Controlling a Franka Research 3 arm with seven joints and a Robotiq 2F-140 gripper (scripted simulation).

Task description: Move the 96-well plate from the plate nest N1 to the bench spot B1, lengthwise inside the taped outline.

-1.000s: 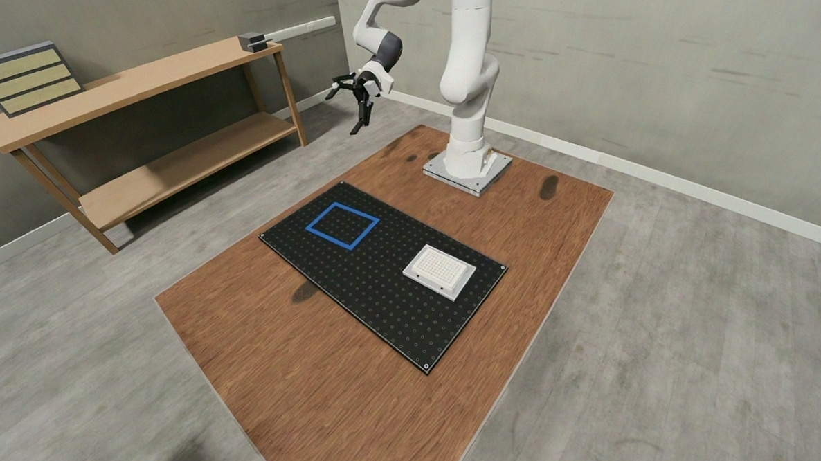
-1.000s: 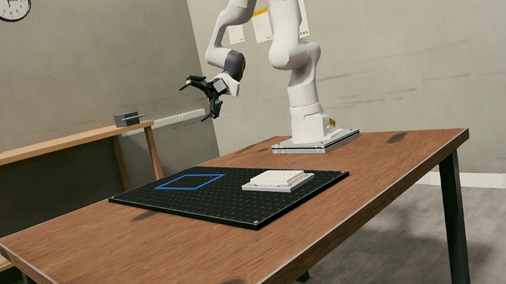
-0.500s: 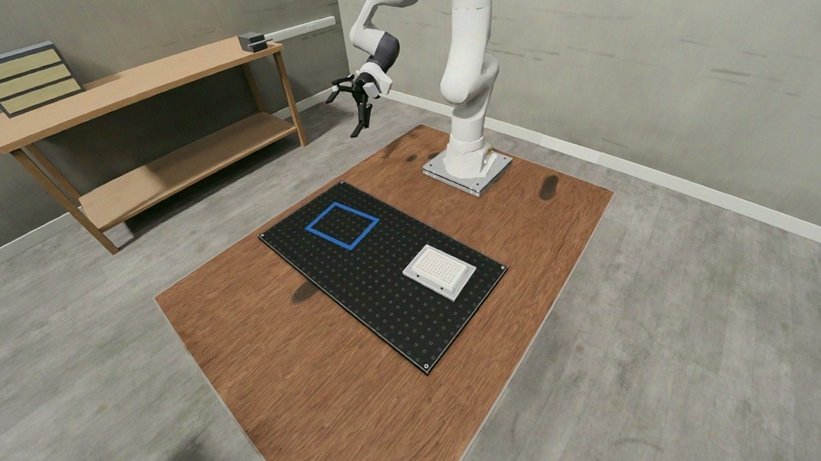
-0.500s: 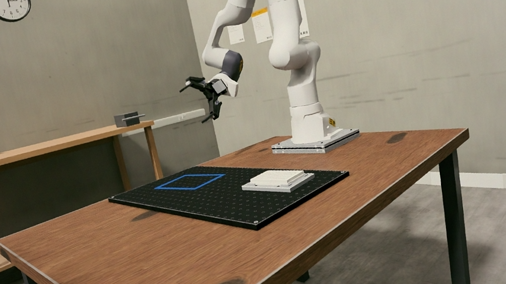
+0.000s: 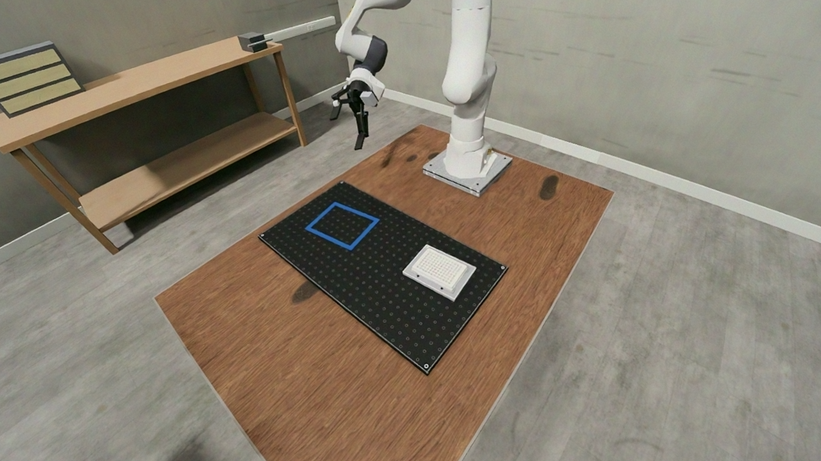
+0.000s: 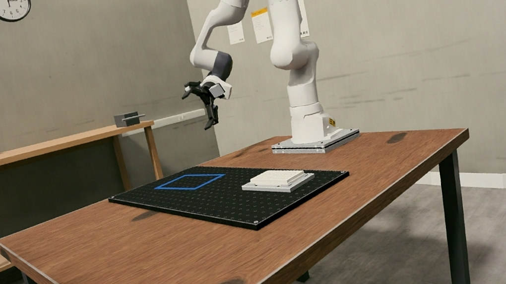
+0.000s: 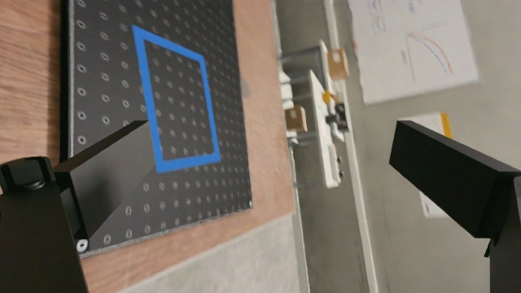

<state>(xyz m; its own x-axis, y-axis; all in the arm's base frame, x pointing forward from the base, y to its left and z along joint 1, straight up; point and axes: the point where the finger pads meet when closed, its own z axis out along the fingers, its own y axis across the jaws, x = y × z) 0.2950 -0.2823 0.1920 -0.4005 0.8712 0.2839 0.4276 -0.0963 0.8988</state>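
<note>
The white 96-well plate [image 5: 438,267] sits in its pale nest [image 5: 433,283] on the right part of the black perforated board [image 5: 382,269]; it also shows in the exterior view [image 6: 277,177]. The blue taped outline [image 5: 342,225] lies on the board's left part and shows in the wrist view [image 7: 176,100]. My gripper [image 5: 348,126] [image 7: 273,142] hangs high in the air beyond the table's far left edge, well away from the plate, with fingers wide open and nothing between them. The plate is out of the wrist view.
The arm's base [image 5: 467,168] stands on the wooden table's far side. A wooden shelf bench [image 5: 142,126] stands by the left wall with a small grey device [image 5: 251,41] on top. A framed panel [image 5: 25,77] leans there.
</note>
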